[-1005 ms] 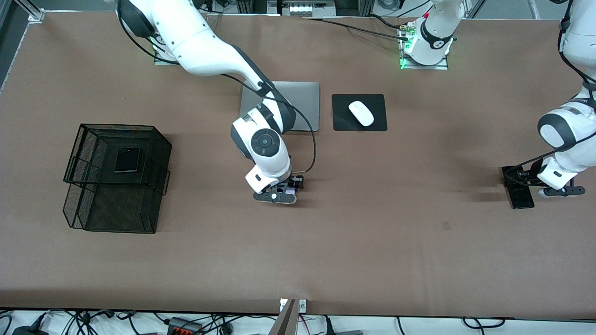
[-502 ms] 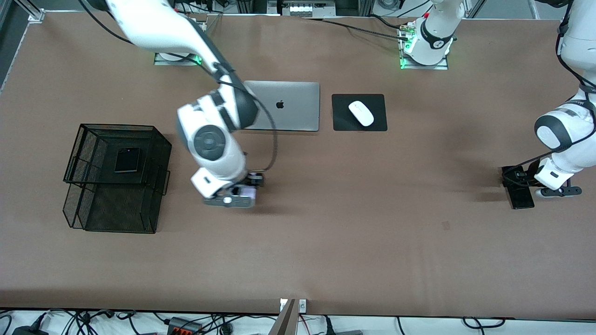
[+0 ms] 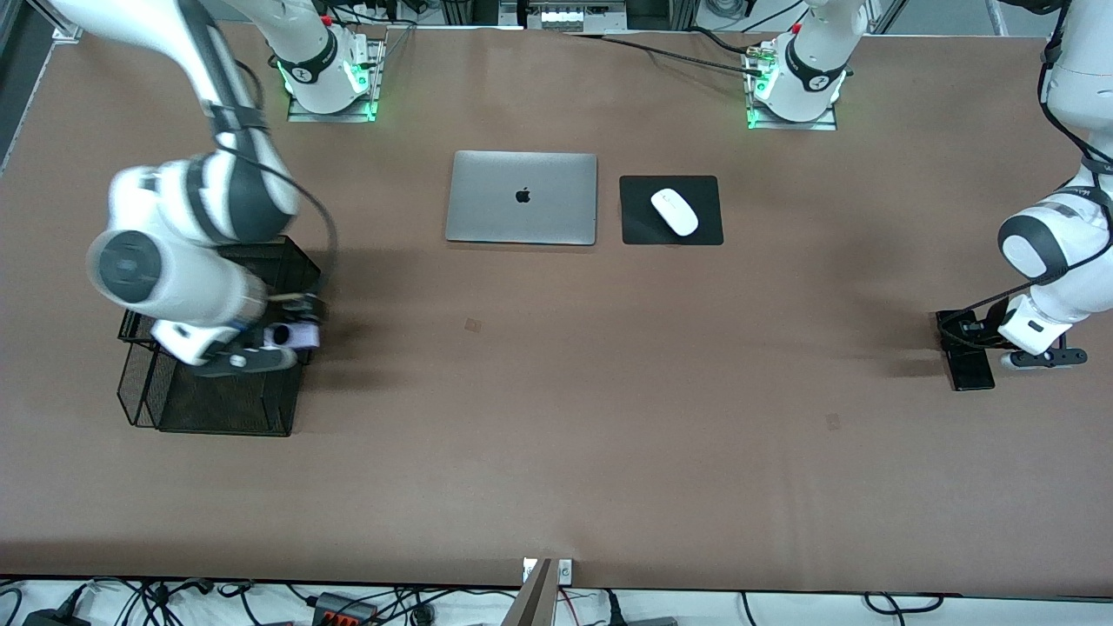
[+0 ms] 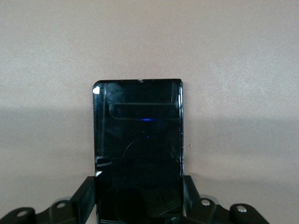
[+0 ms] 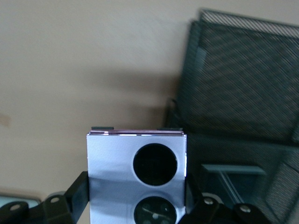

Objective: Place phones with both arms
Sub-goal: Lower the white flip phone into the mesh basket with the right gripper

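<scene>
While the right gripper is clamping the lavender phone, showing two black circles, over the mesh tray, the left gripper is pinching the long black phone, glossy, lying on the table.

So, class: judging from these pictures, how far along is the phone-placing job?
Done: one dark phone, already in the basket; the mesh basket's upper tier is hidden by the right arm. In hand: the right tool holds the lavender phone over the basket; the left tool is shut on the long black phone at the table. Left: placing both.
</scene>
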Available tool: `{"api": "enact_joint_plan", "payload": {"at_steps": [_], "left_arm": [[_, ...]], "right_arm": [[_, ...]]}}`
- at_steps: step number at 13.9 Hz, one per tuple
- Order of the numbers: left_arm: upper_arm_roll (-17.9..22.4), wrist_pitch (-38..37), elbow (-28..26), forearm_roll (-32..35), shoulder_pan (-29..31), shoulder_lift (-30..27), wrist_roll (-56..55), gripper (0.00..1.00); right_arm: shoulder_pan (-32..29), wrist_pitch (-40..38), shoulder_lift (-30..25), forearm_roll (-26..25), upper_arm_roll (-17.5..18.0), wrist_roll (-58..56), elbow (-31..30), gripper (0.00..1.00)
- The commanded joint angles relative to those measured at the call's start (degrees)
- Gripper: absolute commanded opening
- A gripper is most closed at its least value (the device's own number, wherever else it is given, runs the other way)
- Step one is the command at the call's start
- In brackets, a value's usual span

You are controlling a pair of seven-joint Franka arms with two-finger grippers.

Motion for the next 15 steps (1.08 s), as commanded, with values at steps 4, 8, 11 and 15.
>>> {"api": "enact_joint_plan", "payload": {"at_steps": [4,8,11,15], "left_arm": [[-0.52,-2.66,0.40,-0.97,-0.62,-1.05,-1.41,0.50],[-1.49,-12.50,1.63,-0.89,-4.92,-4.30,-13.70,0.50],[-5.08,-17.00,1.72,-0.89,-5.37,-6.15,-20.91,0.50],[-10.53,-21.39,1.63,-0.62,-5.81,-8.17,-32.51,0.51]], "right_arm": [[-11.89,-3.52,-2.24,-3.17,1.07,-12.64,-2.98,0.22],[-16.47,-2.29,-0.30,-3.98,1.07,-17.84,-2.98,0.24],[-17.17,-0.54,1.28,-4.15,0.98,-18.02,-2.98,0.24],[-18.94,2.81,3.84,-4.15,0.98,-19.87,-2.98,0.29]]}}
